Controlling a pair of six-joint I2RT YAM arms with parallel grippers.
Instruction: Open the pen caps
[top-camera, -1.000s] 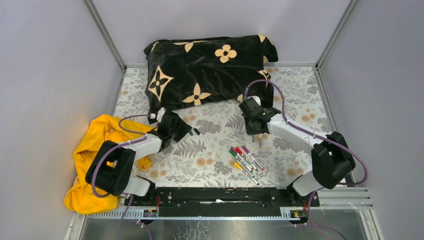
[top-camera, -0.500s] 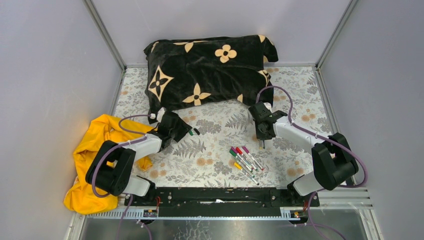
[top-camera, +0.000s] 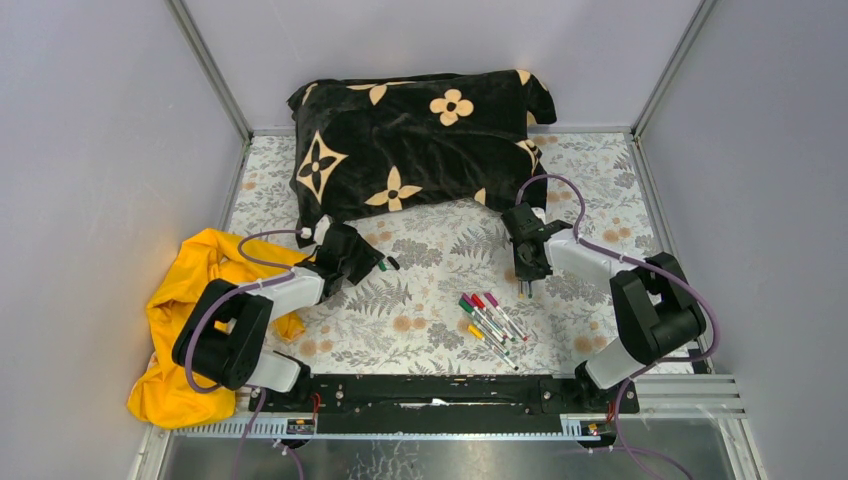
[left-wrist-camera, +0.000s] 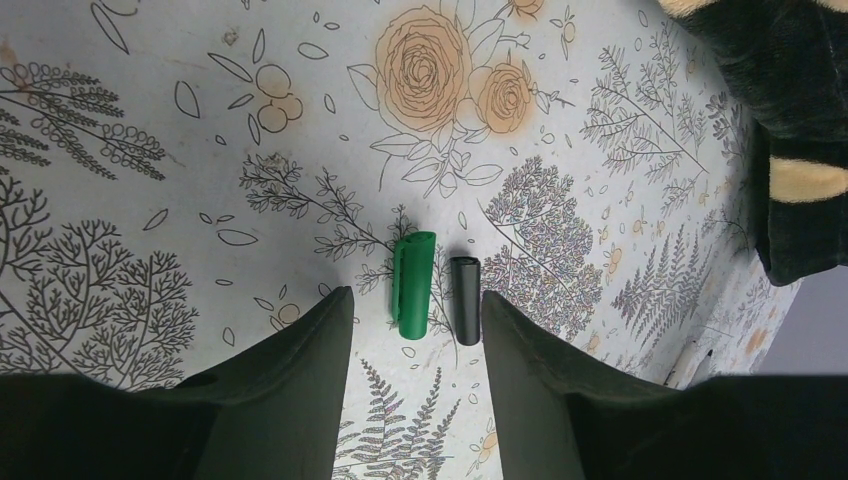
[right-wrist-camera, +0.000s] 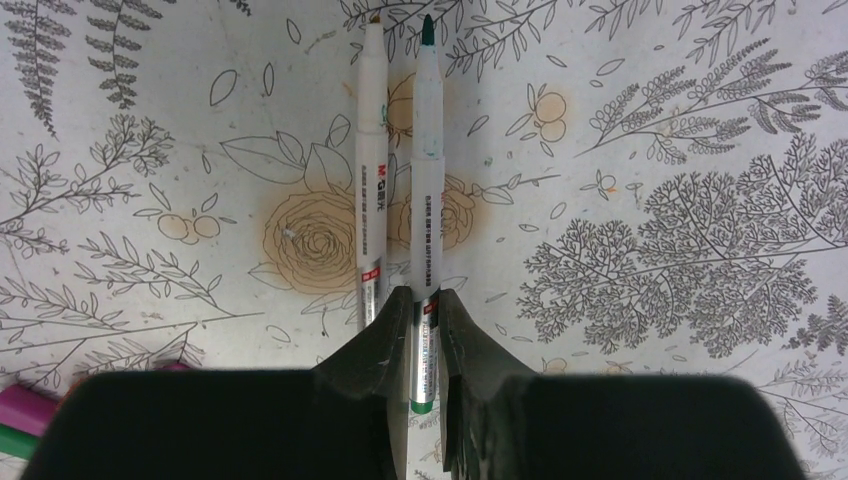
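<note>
My left gripper (top-camera: 372, 262) is open, low over the table. A loose green cap (left-wrist-camera: 413, 285) and a loose black cap (left-wrist-camera: 465, 300) lie side by side just ahead of its fingertips (left-wrist-camera: 335, 305). My right gripper (right-wrist-camera: 423, 295) is shut on an uncapped green-tipped pen (right-wrist-camera: 427, 180) that points away from it, low over the table. A second uncapped pen (right-wrist-camera: 372, 170) lies beside it. Several capped pens (top-camera: 490, 322) lie in a cluster near the front, with red (top-camera: 477, 299), magenta (top-camera: 490, 297) and yellow (top-camera: 474, 331) caps on them.
A black blanket with tan flowers (top-camera: 420, 130) is heaped at the back and reaches the left wrist view's right edge (left-wrist-camera: 800, 150). A yellow cloth (top-camera: 190, 300) lies by the left arm's base. Grey walls enclose the floral table (top-camera: 420, 340).
My right gripper has moved right and toward the front with the green pen, close to the second uncapped pen. The left arm has not moved.
</note>
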